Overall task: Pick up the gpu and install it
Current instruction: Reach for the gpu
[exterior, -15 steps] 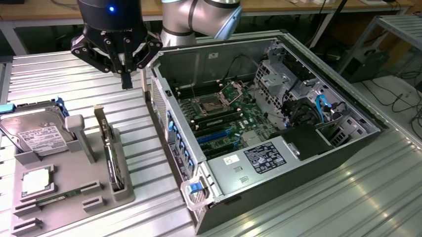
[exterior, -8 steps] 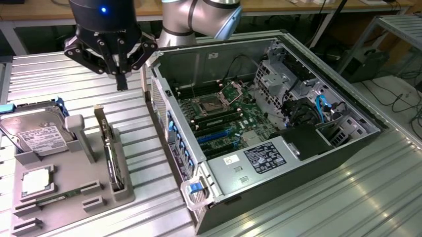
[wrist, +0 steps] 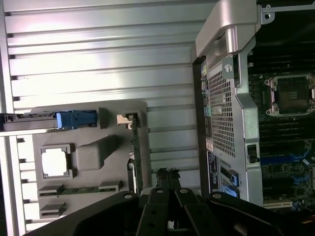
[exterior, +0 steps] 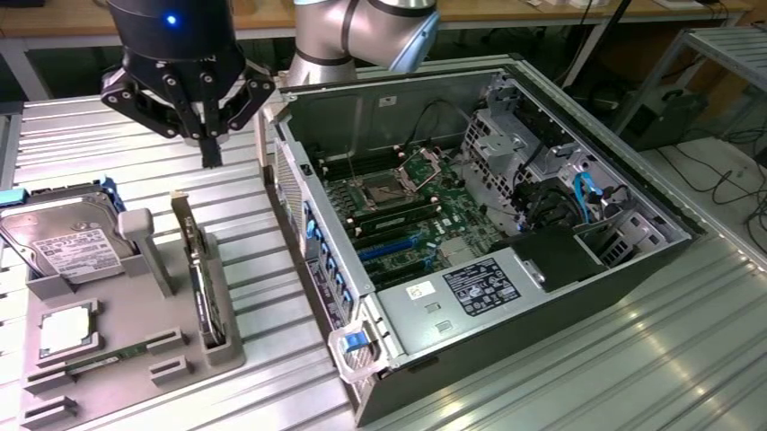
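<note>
Gripper (exterior: 214, 154) hangs at about 10 o'clock in the exterior view, above the slatted metal table (exterior: 144, 144), fingers brought fully together into one dark tip, nothing held between them. In the wrist view the same closed fingers (wrist: 167, 176) point down at the table, apart from every part. From the gripper toward 6 o'clock in the exterior view stands the gpu (exterior: 199, 274): a thin dark card on its long edge in a slot along the side of the grey parts tray (exterior: 132, 377) that faces the case. The wrist view shows it edge-on (wrist: 137, 152), its pale bracket end seated in the tray; gripper near it but clear, no contact. Further out on the tray, toward 9 o'clock from the card: hard drive (exterior: 66, 242) leaning against a blue clip. Below that, toward 7 o'clock, a square processor (exterior: 66, 328) lies flat, and a small memory stick (exterior: 90, 364) in its holder. Open computer case (exterior: 540, 296) fills the view from centre to 3 o'clock, lying on its side just beside the tray, motherboard (exterior: 408, 215) exposed. Blue card slots (exterior: 390, 251) on the board look unoccupied. Judgement: task at its start. Card not yet gripped or lifted, nothing installed; both the pick and the seating in the case are outstanding.
</note>
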Controlling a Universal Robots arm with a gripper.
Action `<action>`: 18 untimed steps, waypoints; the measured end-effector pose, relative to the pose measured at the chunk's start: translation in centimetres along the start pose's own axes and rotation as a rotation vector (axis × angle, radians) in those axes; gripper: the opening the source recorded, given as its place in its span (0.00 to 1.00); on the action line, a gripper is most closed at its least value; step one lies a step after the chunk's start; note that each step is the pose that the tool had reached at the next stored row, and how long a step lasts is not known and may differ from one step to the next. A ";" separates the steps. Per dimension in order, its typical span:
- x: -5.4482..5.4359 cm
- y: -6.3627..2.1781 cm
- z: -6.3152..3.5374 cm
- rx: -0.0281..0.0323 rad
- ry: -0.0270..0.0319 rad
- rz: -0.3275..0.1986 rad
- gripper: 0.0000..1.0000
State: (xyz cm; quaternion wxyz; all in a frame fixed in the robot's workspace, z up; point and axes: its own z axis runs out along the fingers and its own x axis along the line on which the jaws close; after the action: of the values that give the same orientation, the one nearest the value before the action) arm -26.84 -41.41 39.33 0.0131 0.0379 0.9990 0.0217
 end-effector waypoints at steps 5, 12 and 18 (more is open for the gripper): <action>0.5 -0.12 -0.02 0.0000 0.0000 0.000 0.11; 1.5 -0.47 -0.06 0.0000 0.0001 0.000 0.11; 2.4 -0.83 -0.10 -0.0001 0.0001 -0.001 0.11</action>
State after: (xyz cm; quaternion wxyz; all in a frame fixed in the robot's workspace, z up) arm -29.33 -42.05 39.33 0.0130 0.0374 0.9990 0.0217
